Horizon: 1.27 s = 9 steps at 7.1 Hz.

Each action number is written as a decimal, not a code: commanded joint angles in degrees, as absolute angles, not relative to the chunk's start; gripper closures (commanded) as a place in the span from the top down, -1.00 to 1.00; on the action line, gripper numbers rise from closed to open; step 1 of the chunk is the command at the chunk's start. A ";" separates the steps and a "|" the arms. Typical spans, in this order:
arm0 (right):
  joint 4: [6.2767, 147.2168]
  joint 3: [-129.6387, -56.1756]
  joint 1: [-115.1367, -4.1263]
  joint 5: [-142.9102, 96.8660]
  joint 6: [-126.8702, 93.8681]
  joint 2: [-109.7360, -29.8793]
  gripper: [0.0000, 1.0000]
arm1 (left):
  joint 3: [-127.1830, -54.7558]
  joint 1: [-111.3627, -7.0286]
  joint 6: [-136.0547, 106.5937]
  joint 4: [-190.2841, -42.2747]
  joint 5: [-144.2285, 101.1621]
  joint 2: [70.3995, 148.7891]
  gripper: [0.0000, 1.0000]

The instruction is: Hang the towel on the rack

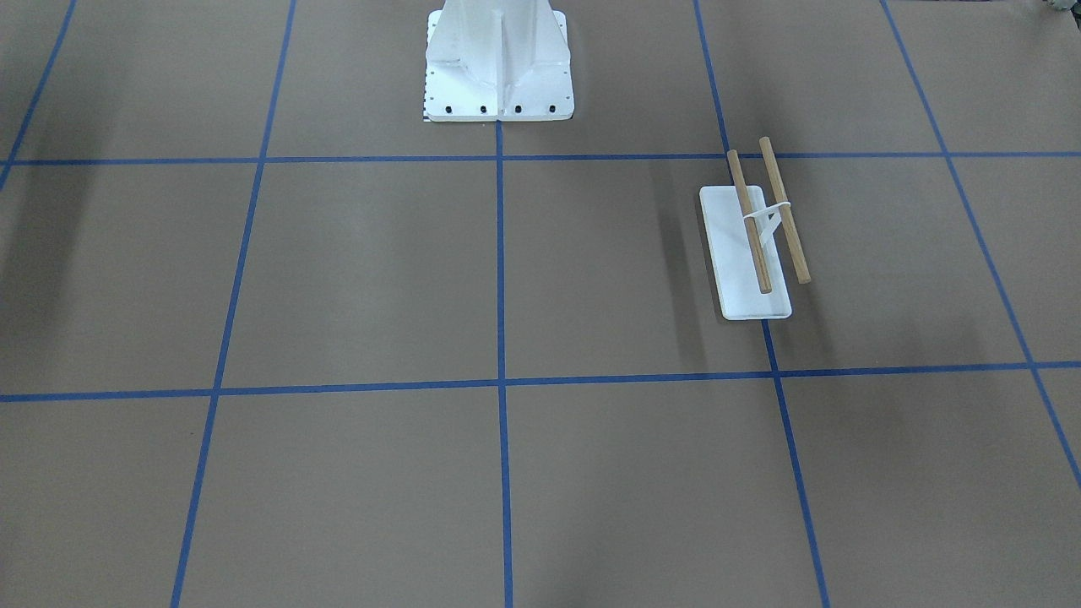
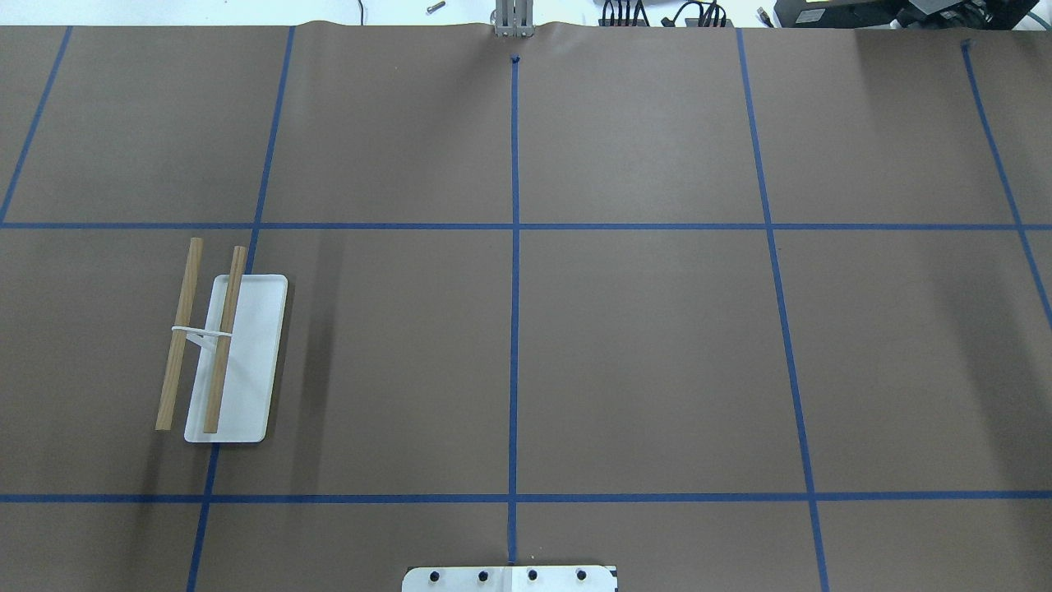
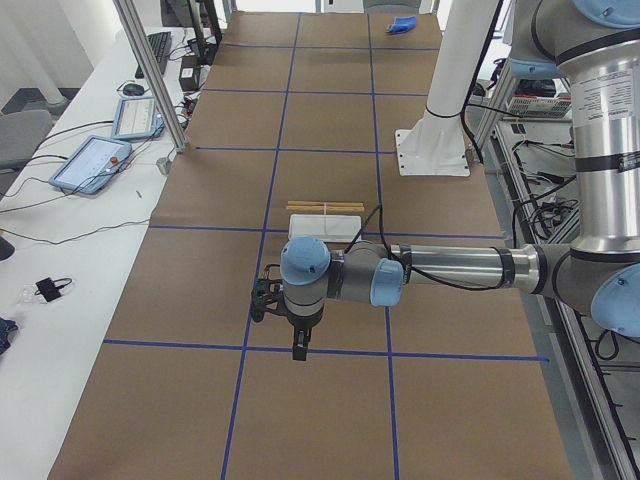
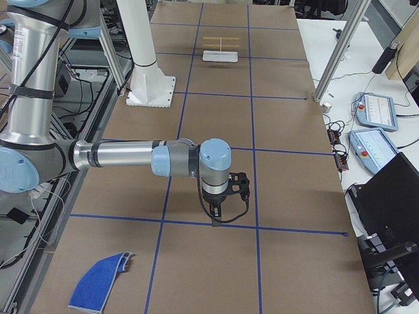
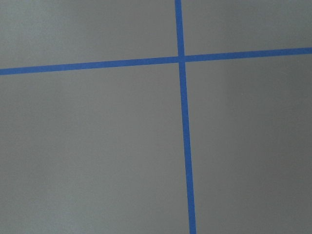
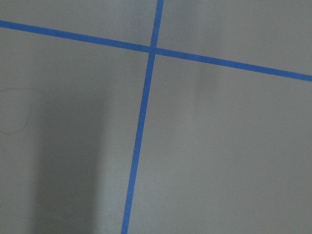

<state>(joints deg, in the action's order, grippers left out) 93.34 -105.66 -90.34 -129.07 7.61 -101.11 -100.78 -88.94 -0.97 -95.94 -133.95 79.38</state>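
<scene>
The rack (image 2: 246,362) stands on the table's left half, with a white base and two wooden dowels; it also shows in the front view (image 1: 752,279), the left view (image 3: 325,222) and the right view (image 4: 220,52). Nothing hangs on it. The blue towel (image 4: 101,281) lies crumpled at the table's right end, also far off in the left view (image 3: 403,25). My left gripper (image 3: 300,348) points down over the table just in front of the rack. My right gripper (image 4: 216,221) points down well short of the towel. I cannot tell whether either is open or shut.
The large white bolted pedestal (image 1: 498,84) stands at the robot's side of the table, also in the left view (image 3: 432,150). Blue tape lines grid the brown table cover (image 2: 641,353). Tablets and cables lie on the side bench (image 3: 95,160).
</scene>
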 commanded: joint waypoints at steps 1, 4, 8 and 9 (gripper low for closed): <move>93.34 -105.73 -90.35 -129.02 7.56 -100.99 1.00 | -100.90 -88.95 -0.97 -97.72 -133.95 79.28 0.96; 93.34 -109.05 -90.35 -128.76 7.73 -100.99 1.00 | -101.95 -88.95 -0.97 -99.76 -133.86 79.36 0.96; 93.16 -113.11 -90.35 -128.50 6.94 -97.84 1.00 | -105.72 -89.03 -1.32 -100.02 -133.86 81.56 0.96; 93.34 -113.12 -90.35 -129.54 6.77 -97.13 1.00 | -104.95 -89.03 -1.23 -104.02 -133.68 84.17 0.96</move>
<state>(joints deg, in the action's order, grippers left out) 93.23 -112.63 -90.35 -128.78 6.97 -98.25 -104.93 -89.00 -1.20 -100.90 -133.81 81.88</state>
